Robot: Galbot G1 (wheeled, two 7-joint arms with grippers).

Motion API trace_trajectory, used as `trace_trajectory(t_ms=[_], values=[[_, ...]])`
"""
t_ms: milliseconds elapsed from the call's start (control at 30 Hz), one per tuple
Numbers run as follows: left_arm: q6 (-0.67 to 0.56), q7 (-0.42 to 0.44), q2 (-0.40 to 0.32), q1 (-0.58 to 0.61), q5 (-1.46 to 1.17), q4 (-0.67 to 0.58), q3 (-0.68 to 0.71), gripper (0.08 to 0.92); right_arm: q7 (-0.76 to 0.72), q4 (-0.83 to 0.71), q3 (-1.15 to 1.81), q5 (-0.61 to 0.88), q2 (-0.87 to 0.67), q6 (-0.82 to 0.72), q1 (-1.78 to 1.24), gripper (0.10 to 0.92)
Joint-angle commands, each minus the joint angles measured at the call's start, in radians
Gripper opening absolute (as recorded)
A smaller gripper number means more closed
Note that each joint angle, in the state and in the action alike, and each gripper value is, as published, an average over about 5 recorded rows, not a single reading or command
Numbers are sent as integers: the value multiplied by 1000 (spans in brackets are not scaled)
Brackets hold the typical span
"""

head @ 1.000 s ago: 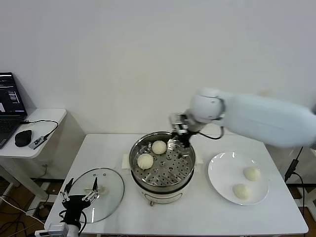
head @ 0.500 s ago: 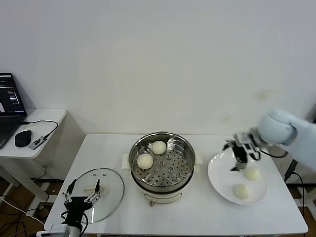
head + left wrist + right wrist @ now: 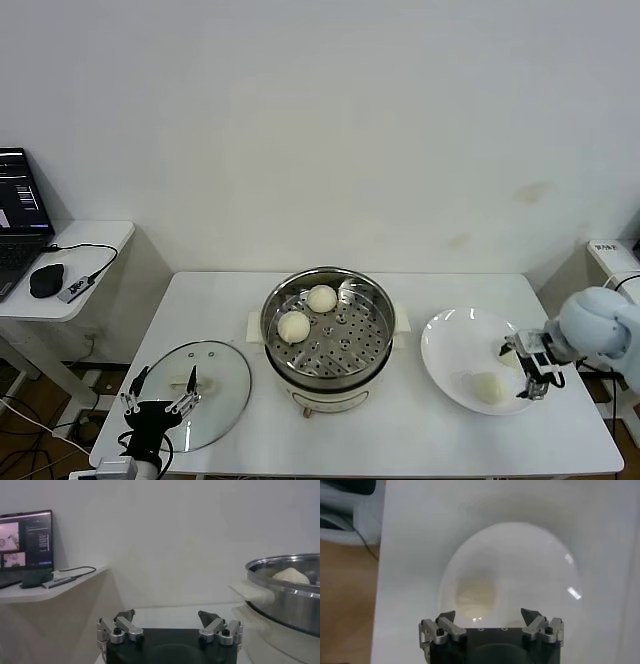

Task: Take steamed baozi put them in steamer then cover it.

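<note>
The right gripper (image 3: 533, 368) is held over the far-right edge of the white plate (image 3: 450, 345), its jaws spread wide and nothing gripped between them. Beside it on the plate one steamed baozi (image 3: 487, 387) is seen in full; a second bun is mostly hidden behind the gripper, only a sliver showing. In the right wrist view a single bun (image 3: 476, 593) is seen lying on the plate (image 3: 535, 555) ahead of the open fingers (image 3: 442, 617) (not touched by them).

In the middle of the white table (image 3: 400, 440) the steamer (image 3: 328, 335) is placed, uncovered, with two baozi (image 3: 321, 298) lying on its perforated tray toward the back-left, near one another.

The left gripper (image 3: 160, 392) is parked low at the table's front-left corner, jaws fully apart and empty, over the near edge of the cover (image 3: 213, 385), which lies flat on the table left of the steamer. A side desk with a laptop (image 3: 18, 215) and a mouse (image 3: 46, 279) is seen further left
</note>
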Motion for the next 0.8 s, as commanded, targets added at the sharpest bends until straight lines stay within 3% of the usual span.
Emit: trace_trajectory(t_ms=[33, 800], values=[[-1, 0, -1, 4, 0, 0, -9, 823, 38, -83, 95, -72, 54, 22, -172, 823], [-2, 2, -9, 5, 3, 10, -27, 823, 77, -188, 106, -69, 180, 12, -192, 816]])
